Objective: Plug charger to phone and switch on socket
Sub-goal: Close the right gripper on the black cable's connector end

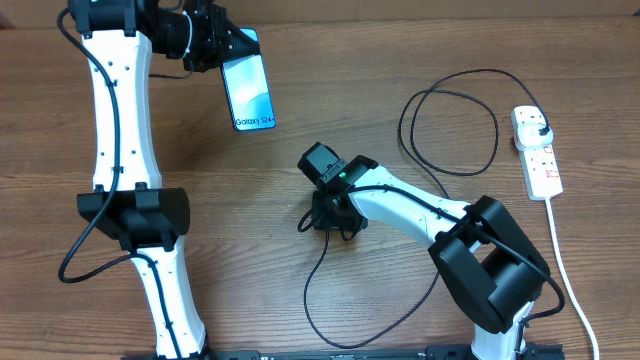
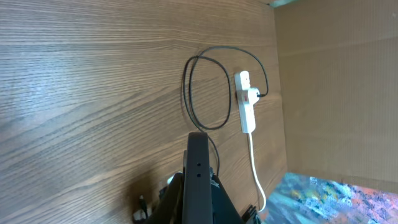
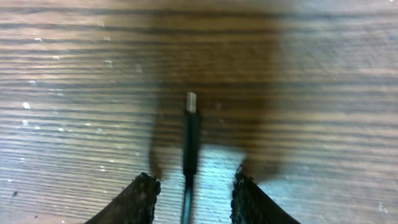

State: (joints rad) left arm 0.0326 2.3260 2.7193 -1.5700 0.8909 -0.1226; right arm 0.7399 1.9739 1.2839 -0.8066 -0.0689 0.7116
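The phone (image 1: 248,95), with a light blue screen reading "Galaxy S24", is held at the back left, off the table, by my left gripper (image 1: 228,48), which is shut on its top end. In the left wrist view the phone's dark edge (image 2: 198,168) stands between the fingers (image 2: 198,208). The charger is a thin black cable (image 1: 312,290). Its connector tip (image 3: 191,102) lies on the wood between the open fingers of my right gripper (image 3: 193,196), which is low over it at the table's middle (image 1: 330,215). Its plug head (image 1: 536,126) sits in the white socket strip (image 1: 543,170) at the right.
The cable makes a big loop (image 1: 450,130) between my right arm and the strip, also seen in the left wrist view (image 2: 205,93) next to the strip (image 2: 247,109). The strip's white cord (image 1: 565,270) runs toward the front right. A cardboard wall (image 2: 336,87) stands beyond the table.
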